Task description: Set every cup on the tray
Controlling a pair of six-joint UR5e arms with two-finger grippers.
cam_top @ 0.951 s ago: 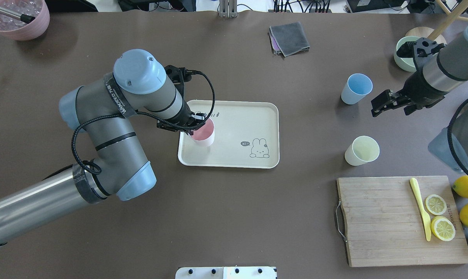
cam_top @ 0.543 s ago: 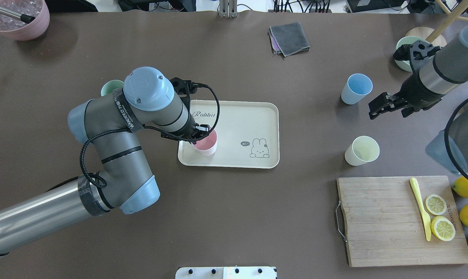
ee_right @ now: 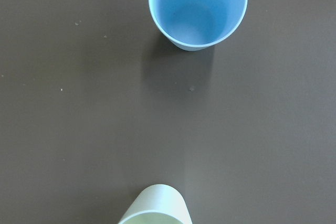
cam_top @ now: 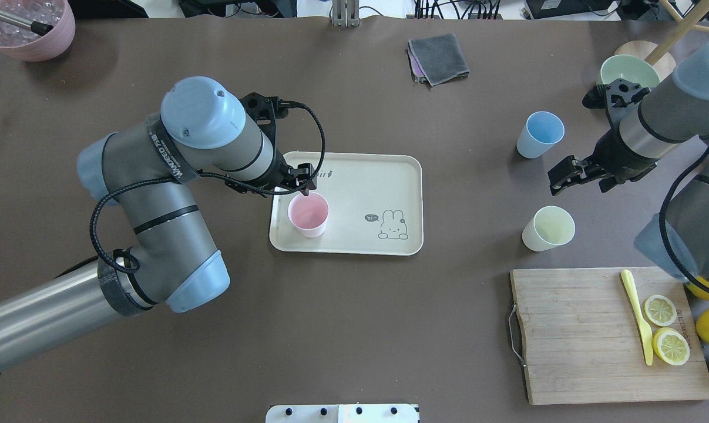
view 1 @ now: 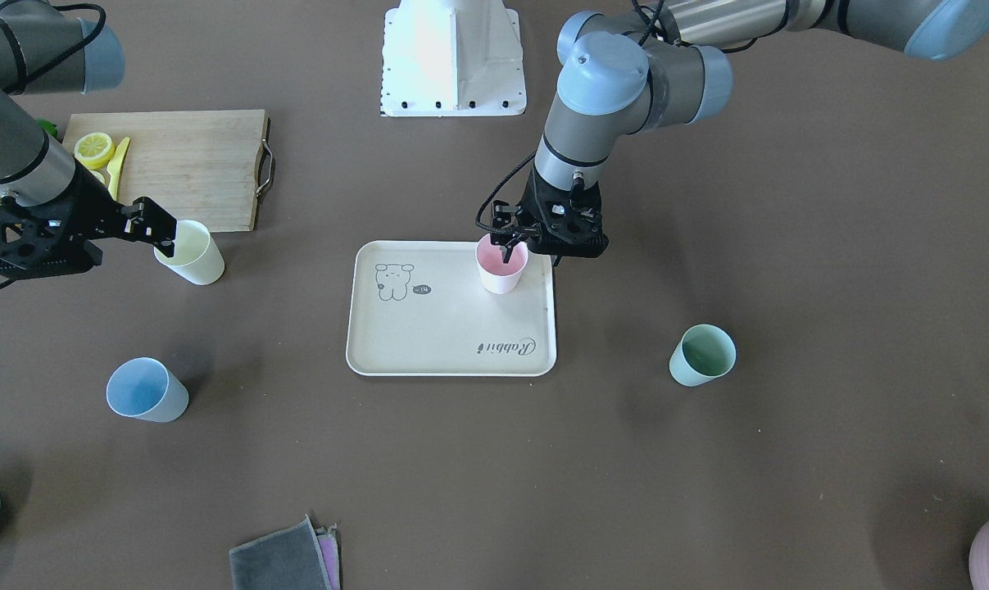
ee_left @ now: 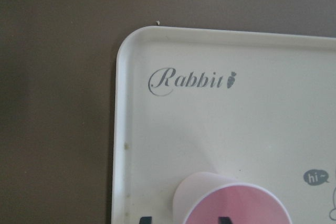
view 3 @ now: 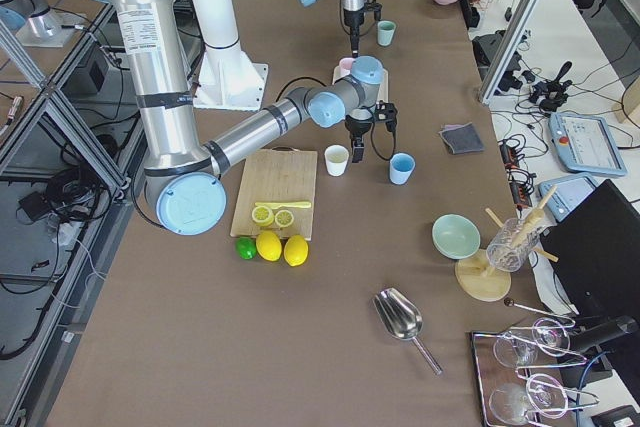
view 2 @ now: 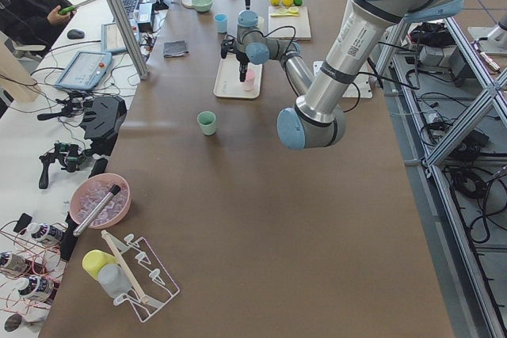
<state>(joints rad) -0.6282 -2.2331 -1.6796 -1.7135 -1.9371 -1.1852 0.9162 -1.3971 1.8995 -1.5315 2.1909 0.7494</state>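
Bright, even overhead light (soft shadows), sharp focus.

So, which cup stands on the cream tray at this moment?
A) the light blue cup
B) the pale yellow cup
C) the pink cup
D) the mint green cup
C: the pink cup stands upright inside the tray, near one corner, while the yellow cup, the blue cup and the mint green cup all stand outside its rim.
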